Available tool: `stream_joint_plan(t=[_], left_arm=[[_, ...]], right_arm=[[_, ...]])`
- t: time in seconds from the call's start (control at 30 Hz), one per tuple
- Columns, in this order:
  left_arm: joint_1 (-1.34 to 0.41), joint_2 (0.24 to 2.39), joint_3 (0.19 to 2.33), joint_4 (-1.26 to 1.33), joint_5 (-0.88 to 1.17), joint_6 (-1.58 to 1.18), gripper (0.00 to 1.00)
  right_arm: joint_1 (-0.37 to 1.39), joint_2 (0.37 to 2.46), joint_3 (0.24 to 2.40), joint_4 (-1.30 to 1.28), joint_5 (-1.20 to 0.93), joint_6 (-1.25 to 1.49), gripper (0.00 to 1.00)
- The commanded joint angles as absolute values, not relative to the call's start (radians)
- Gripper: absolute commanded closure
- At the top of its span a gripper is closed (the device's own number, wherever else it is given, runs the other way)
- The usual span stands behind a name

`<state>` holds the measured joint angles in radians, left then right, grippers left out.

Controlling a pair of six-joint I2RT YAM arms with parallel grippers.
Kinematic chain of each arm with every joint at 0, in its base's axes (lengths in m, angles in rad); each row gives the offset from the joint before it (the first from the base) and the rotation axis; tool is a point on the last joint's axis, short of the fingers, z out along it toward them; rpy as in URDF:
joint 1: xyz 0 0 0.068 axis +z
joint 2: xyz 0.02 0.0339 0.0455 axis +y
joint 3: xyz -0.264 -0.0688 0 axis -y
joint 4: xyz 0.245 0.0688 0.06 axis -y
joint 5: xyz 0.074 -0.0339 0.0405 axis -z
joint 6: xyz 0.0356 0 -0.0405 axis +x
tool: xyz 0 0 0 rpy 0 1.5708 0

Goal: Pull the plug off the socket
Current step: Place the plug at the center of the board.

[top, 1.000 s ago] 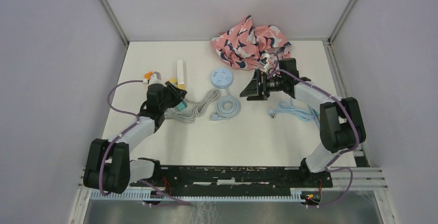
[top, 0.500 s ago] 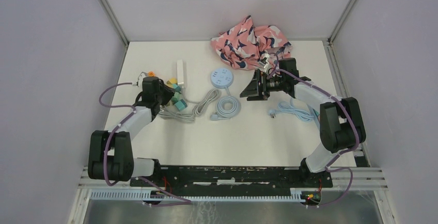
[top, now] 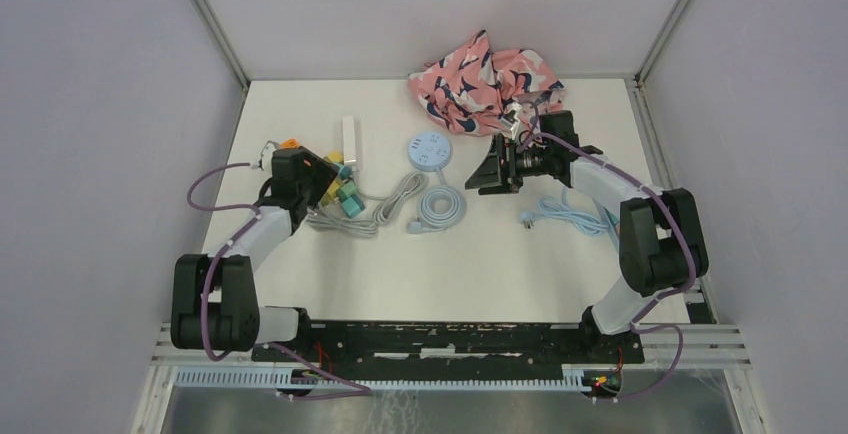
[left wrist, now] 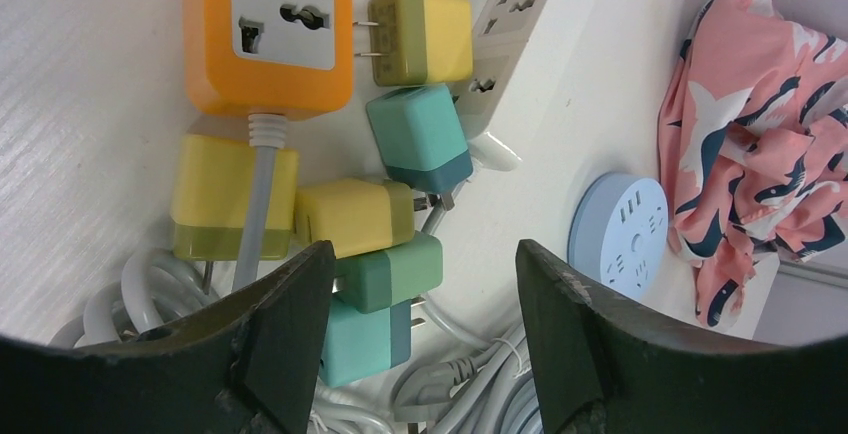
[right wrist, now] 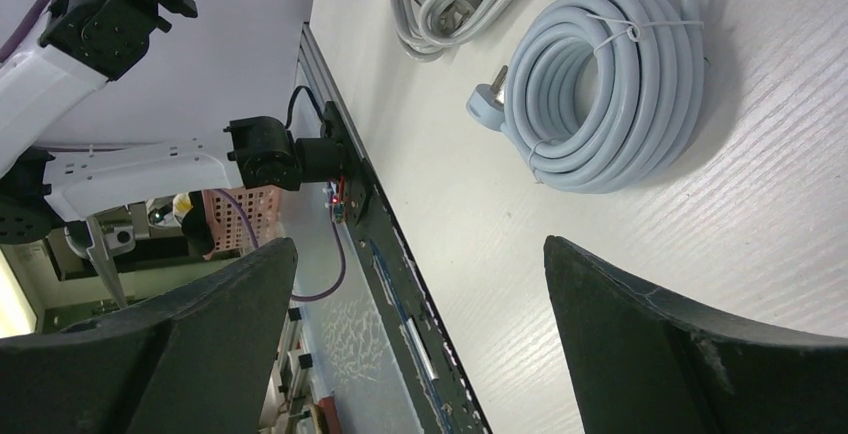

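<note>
Yellow-and-olive plug (left wrist: 420,37) lies on the tabletop (top: 500,274) at the left side, just right of the orange socket block (left wrist: 268,34) and beside the white power strip (left wrist: 510,34). Its long axis runs straight at the block's side face, with its 2 bare prongs pointing into that face. The tips reach the block's edge, but I cannot tell whether they sit in a slot.

The left gripper (left wrist: 422,264) is spread wide and holds nothing. It hangs over the loose cubes nearer the camera: a yellow cube (left wrist: 352,216), a green cube (left wrist: 390,272) and a teal cube (left wrist: 420,139).

- Wrong catch: the jaws frame the green and yellow cubes, not the plug, so closing here would likely pinch one of those.
- Dragging: nothing braces the orange block, so a pull could tow it and its grey cord (left wrist: 255,204) along.
- Bent prongs: any pull off the prongs' line could lever them sideways.

The right gripper (right wrist: 420,249) is also spread and empty. It sits well apart, over bare table beside the coiled cable (right wrist: 610,84), too far away to steady the block.
</note>
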<state>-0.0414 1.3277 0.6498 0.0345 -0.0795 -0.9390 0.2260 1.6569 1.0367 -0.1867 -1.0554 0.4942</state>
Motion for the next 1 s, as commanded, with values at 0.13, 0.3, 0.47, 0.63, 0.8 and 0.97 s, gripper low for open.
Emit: stream_joint_plan(t=[0.13,0.3,0.47,0.63,0.8,0.97], left_arm=[[-0.038,1.224,0.647,0.079,0.016,-0.934,0.27],[-0.038,1.177,0.603,0.192,0.239,-0.919,0.26],[-0.039,1.154,0.559,0.382,0.479,-0.942,0.22],[-0.051,1.132,0.554,0.562,0.687,-0.986,0.1],[-0.089,1.072,0.654,0.474,0.82,-0.9,0.01],[-0.146,1.004,0.856,0.032,0.829,-0.503,0.01]], right_arm=[[0.219,1.575,1.13,-0.335,-1.066,0.269,0.0],[0.212,1.502,1.145,-0.422,-1.011,0.118,0.0],[0.196,1.403,1.171,-0.523,-0.935,-0.064,0.0],[0.181,1.278,1.193,-0.586,-0.851,-0.271,0.0],[0.18,1.205,1.208,-0.585,-0.841,-0.339,0.0],[0.181,1.319,1.338,-0.758,-0.983,-0.397,0.0]])
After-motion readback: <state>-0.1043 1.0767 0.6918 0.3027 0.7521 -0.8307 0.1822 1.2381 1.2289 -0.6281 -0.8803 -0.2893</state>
